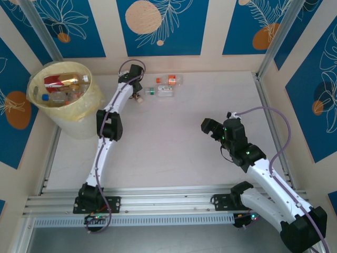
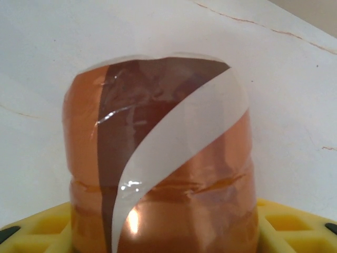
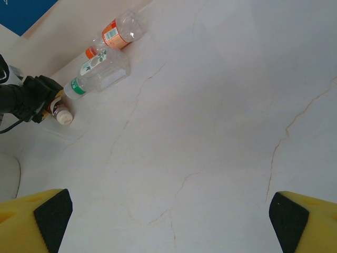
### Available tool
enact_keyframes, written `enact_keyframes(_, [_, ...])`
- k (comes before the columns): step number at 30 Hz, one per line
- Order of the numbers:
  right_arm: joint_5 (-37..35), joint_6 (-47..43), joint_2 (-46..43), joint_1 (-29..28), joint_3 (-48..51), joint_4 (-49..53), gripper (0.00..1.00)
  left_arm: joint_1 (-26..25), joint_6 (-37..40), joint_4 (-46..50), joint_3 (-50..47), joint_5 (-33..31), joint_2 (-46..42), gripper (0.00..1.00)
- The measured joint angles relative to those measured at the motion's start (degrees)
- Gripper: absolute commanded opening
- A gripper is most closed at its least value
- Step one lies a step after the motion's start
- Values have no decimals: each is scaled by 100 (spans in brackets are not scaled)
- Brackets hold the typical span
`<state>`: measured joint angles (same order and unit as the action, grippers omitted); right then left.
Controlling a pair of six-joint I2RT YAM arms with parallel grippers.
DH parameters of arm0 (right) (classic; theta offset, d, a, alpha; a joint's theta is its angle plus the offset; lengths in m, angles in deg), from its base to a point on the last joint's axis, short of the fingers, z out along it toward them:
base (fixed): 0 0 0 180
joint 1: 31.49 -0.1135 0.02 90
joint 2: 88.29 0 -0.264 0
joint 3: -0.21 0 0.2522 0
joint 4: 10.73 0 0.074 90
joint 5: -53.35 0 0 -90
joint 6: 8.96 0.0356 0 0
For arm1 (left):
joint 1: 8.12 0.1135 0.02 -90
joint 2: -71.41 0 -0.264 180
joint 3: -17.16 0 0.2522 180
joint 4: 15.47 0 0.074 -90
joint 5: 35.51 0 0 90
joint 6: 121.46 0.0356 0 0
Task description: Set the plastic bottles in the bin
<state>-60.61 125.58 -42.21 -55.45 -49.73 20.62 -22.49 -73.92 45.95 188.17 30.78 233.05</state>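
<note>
Our left hand [image 1: 137, 96] reaches to the far side of the bench [image 1: 174, 153] and is closed around a brown-labelled bottle [image 2: 163, 158]. In the left wrist view its yellow fingers [image 2: 37, 229] sit against both sides of the bottle, and we see no gap between them and the label. The label is brown and copper with a pale curved stripe across it. From the right wrist view we see this bottle's pale cap end poking out beside the left hand, low on the bench.

Starting at the left, the bin [image 1: 84, 121] stands at the far left corner of the bench, near the left arm. Several bottles [image 1: 63, 84] lie in it, one with a red label, one with a blue cap.

Just to the right of the left hand, two bottles lie on their sides close to the far edge: a green-labelled bottle [image 1: 160, 91] and, just beyond it, an orange-labelled bottle [image 1: 169, 80]. They lie close together; we cannot tell whether they touch.

Further right, well apart from every bottle, our right hand [image 1: 213, 128] hovers over bare bench with its jaws spread wide and nothing between them.
</note>
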Motion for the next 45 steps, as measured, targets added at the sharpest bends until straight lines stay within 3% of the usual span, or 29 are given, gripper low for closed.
enact_keyframes(12, [24, 0, -22, 44, 48, -11, 98, -221, 1209, -339, 24, 173, -697, 39])
enact_keyframes(17, [74, 7, -20, 48, 118, -85, 98, -442, 1685, -450, 55, 531, -1117, 40])
enact_keyframes(24, [195, 22, 70, 87, 170, -273, 98, -610, 1781, -715, -1349, 1233, -2293, 40])
enact_keyframes(28, [286, 22, 162, 101, 170, -369, 98, -601, 1751, -1141, -2658, 1543, -3121, 40])
enact_keyframes(38, [389, 22, 243, 162, 192, -684, 98, -603, 1478, -2304, -5368, 1668, -5090, 40])
enact_keyframes(45, [778, -74, 369, 177, 199, -922, 99, -656, 1174, -3185, -6413, 1985, -6094, 41])
